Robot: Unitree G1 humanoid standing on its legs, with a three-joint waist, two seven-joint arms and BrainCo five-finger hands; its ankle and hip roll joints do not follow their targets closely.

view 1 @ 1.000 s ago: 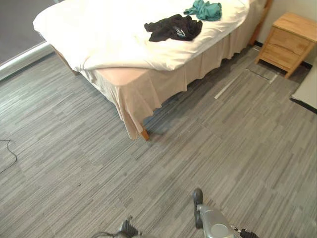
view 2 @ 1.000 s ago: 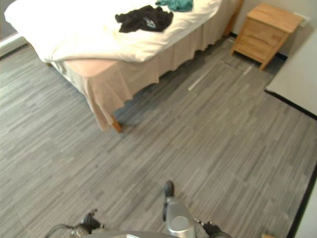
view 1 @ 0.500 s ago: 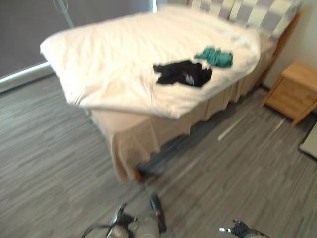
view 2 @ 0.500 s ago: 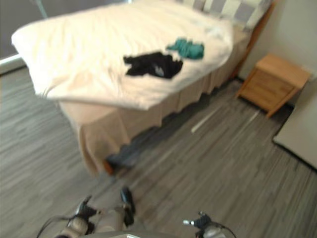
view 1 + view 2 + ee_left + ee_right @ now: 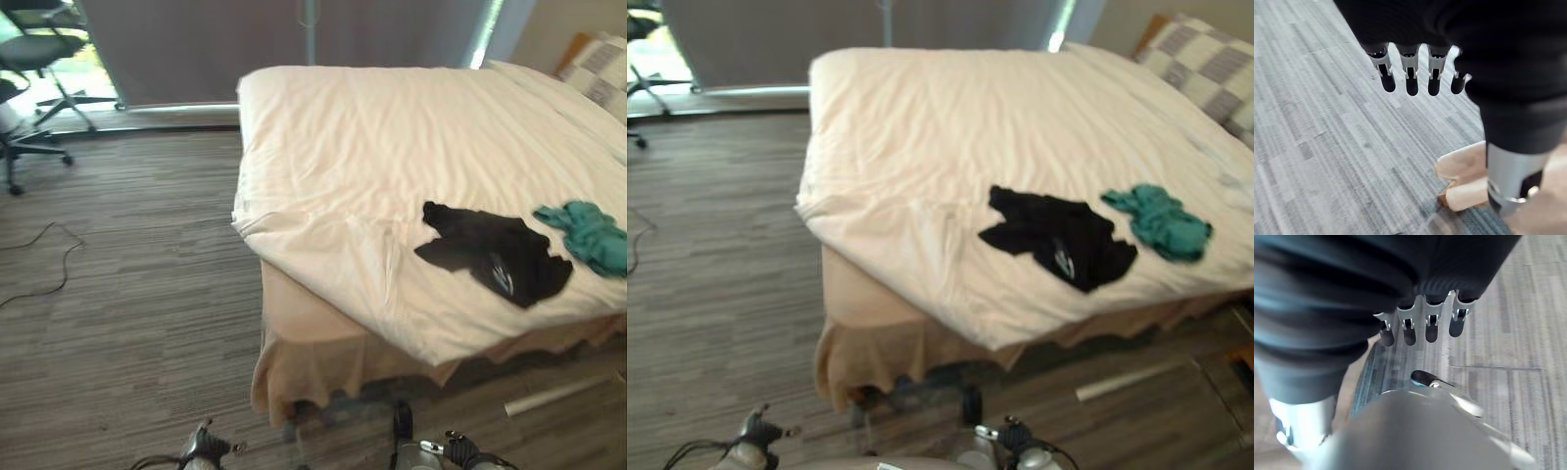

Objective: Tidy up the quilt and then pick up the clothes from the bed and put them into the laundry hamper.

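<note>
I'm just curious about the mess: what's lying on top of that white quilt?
A black garment and a teal garment lie on the quilt, apart. Anything beneath them or the quilt is covered.

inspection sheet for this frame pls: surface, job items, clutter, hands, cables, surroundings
Surface: bed, cream quilt rumpled at the near corner.
Job's things: black garment and teal garment lie on the quilt, close together near the bed's edge. Hamper: nothing seen.
Clutter: pale strip on the floor by the bed.
Hands: left hand and right hand open, empty, hanging over the floor.
Cables: black cable on the floor.
Surroundings: office chair, checked pillow, grey curtain.
</note>
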